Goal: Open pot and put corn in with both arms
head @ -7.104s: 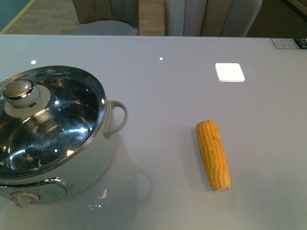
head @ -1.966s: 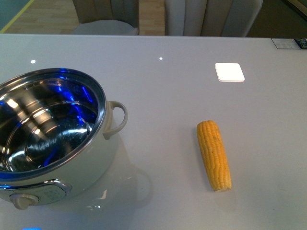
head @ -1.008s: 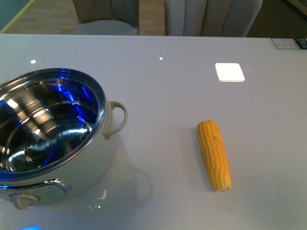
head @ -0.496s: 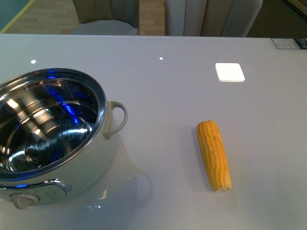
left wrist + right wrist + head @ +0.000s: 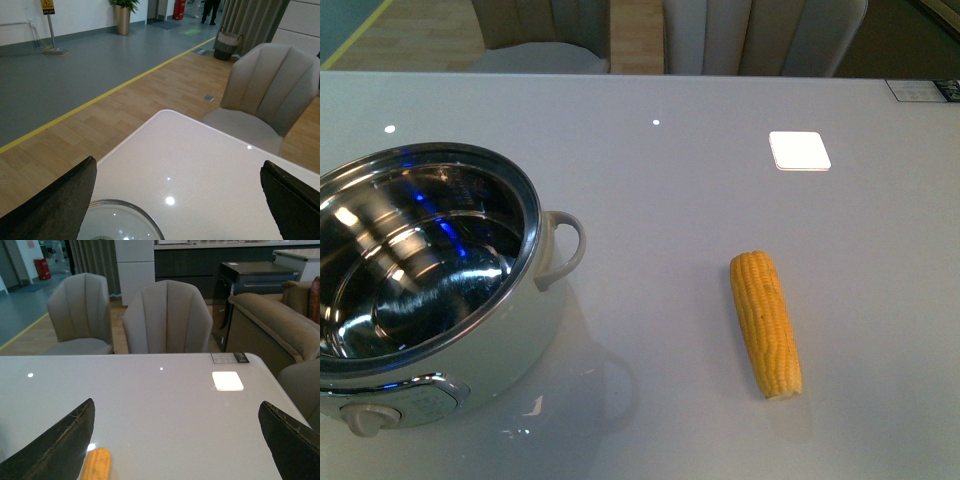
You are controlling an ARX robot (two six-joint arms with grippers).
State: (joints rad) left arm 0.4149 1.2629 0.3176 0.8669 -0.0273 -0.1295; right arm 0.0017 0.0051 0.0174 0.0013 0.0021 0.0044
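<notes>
The white pot point(image 5: 525, 335) stands at the front left of the table with no lid on, its shiny steel inside point(image 5: 410, 270) bare. The yellow corn point(image 5: 765, 322) lies on the table to its right, well apart from it. Neither arm shows in the front view. My left gripper point(image 5: 177, 200) is open and empty above the table, with a round glass lid point(image 5: 120, 225) lying on the table just below its fingers. My right gripper point(image 5: 175, 440) is open and empty above the table, with the corn's tip point(image 5: 97, 464) near one finger.
A white square patch point(image 5: 799, 150) sits on the table at the back right. Grey chairs point(image 5: 760, 35) stand behind the far edge. The pot's loop handle point(image 5: 565, 248) points toward the corn, and its knob point(image 5: 365, 415) faces the front.
Earlier the glass lid sat on the pot; now the pot is open. The blue reflections inside it have shrunk over the last second. The corn has not moved.
</notes>
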